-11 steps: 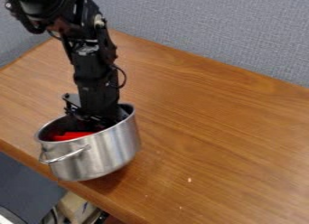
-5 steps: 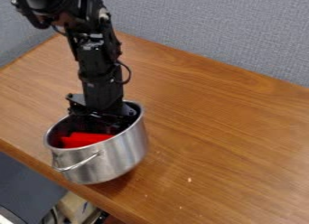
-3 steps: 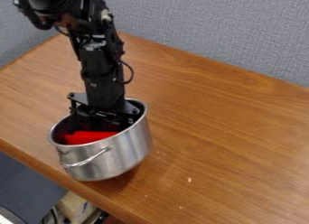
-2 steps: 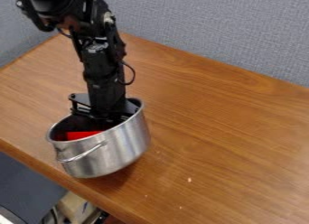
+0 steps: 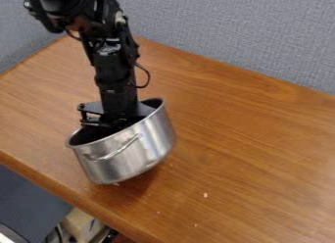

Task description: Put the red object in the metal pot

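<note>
One metal pot [image 5: 128, 149] now tipped; red object gone from view.

Brushed, satin-sheen stainless-steel metal pot [image 5: 125, 149] with thin wire handle, on a smooth, satin-finished wood-grain counter [image 5: 249, 120]; matt black arm [image 5: 108, 61]; grey textured wall [image 5: 249, 26].

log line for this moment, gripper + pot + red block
gripper: reaching down into metal pot, jaw state hidden | metal pot: tipped, tilted on table | red object: not visible, hidden by pot wall
</note>
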